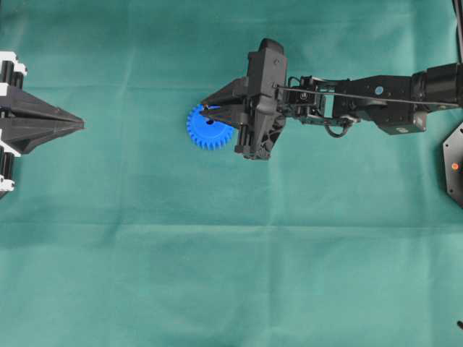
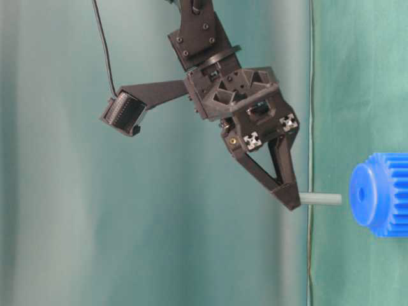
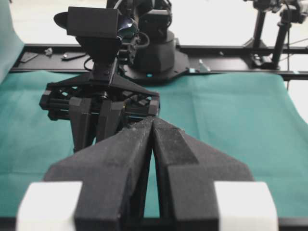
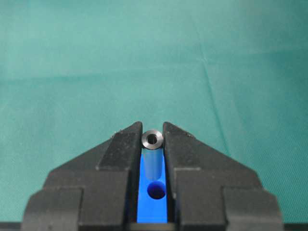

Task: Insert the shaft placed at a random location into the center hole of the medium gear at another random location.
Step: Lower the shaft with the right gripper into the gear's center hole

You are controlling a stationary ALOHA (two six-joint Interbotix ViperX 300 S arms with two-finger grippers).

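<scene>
Now my right claw pinches 1 end of the shaft, stiff, light, slick metal, above the gear.

No readable text, label, brand, number or sign appears in any of the four views. The surfaces in sight carry no legible print. Any small markings on the arm hardware are too blurred to read.

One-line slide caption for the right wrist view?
Right gripper pinches the shaft upright above the medium gear, its center hole visible between the fingers.
</scene>
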